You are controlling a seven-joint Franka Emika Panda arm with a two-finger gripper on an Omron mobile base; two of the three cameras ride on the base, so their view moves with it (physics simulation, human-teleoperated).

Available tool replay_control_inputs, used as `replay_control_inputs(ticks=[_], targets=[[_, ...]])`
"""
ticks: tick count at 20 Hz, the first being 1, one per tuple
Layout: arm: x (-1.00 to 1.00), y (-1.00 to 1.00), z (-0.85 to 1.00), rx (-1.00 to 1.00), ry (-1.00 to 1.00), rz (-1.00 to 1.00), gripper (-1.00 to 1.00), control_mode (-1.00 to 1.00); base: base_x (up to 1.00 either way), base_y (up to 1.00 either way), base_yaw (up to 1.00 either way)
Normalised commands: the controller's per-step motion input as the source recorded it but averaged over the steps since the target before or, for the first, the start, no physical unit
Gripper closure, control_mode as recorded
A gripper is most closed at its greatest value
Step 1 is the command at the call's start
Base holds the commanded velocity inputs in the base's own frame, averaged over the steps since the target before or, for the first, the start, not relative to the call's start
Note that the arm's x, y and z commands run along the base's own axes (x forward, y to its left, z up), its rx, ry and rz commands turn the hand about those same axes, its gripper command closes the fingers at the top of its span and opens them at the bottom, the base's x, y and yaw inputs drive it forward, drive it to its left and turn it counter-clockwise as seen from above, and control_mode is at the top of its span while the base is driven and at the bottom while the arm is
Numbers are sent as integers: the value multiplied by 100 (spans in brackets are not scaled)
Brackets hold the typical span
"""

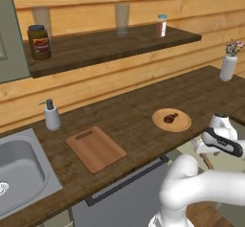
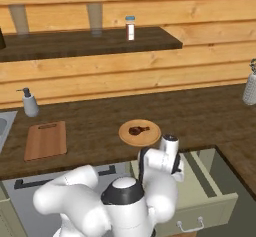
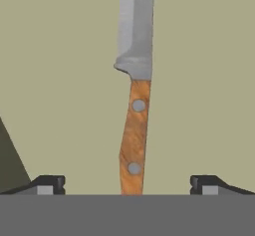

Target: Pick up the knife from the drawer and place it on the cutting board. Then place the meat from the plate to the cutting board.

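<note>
Fingers [image 3: 47,185] spread wide either side of the brown wooden-handled, silver-bladed knife [image 3: 134,130] at frame centre, lined up to clamp its handle.

A glossy white arm [image 2: 95,201] of rounded segments, dark joint bands, small dark-tipped jaws.

The white arm folds forward from its base, elbow raised and forearm angled downward, wrist bent so the hand [image 3: 127,185] points straight down. Its two dark fingertips [image 3: 49,184] stand spread wide apart at either side of the hand view, gripping nothing. In the base views the forearm and dark wrist joint hide the fingers.
</note>
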Motion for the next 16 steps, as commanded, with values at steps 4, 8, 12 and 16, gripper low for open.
replay_control_inputs(ticks=[4, 8, 12, 16], targets=[[1, 0, -36, -2, 0, 0, -100, -100, 0, 0, 0], [0, -2, -29, 0, 0, 0, -100, -100, 0, 0, 0], [1, -13, -26, 1, 0, 0, -100, -100, 0, 0, 0], [0, -13, -33, 2, 0, 0, -100, -100, 0, 0, 0]])
